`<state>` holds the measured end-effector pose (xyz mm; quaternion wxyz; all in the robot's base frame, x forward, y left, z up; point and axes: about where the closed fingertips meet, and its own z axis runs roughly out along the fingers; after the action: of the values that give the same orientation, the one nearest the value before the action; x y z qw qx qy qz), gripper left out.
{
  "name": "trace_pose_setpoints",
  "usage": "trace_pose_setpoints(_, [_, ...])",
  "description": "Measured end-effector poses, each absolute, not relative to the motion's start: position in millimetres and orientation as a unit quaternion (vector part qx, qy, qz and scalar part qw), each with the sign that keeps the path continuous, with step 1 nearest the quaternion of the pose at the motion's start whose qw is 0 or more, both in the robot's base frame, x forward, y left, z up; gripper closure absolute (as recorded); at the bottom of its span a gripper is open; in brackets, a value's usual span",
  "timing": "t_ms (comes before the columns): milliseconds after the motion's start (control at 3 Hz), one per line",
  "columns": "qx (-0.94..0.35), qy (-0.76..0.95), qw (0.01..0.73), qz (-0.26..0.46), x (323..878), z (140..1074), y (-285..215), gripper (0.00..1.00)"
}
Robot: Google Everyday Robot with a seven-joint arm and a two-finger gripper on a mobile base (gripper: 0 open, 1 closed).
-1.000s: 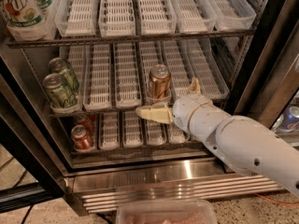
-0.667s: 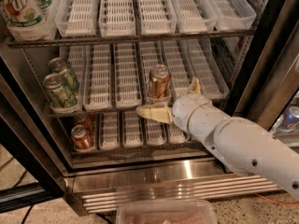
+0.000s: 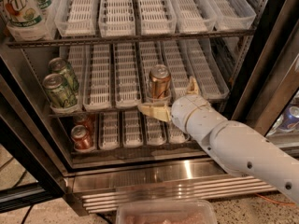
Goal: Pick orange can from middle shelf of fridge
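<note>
On the middle shelf of the fridge, the orange can stood upright near the front of a white lane tray. Just before it hung the gripper — jaws spread wide, one finger low by the can's base, the other at its right — holding nothing.

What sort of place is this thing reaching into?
Probably a shop-style drinks fridge: tray-lined wire shelves, green cans, a 7UP bottle. The tool sits by the orange can.
</note>
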<state>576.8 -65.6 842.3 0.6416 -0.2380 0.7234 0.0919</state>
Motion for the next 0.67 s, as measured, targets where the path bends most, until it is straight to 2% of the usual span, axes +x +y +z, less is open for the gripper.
trace_pose_setpoints(667, [-0.234, 0.711, 0.656, 0.094, 584.5, 843.3, -58.4, 0.15])
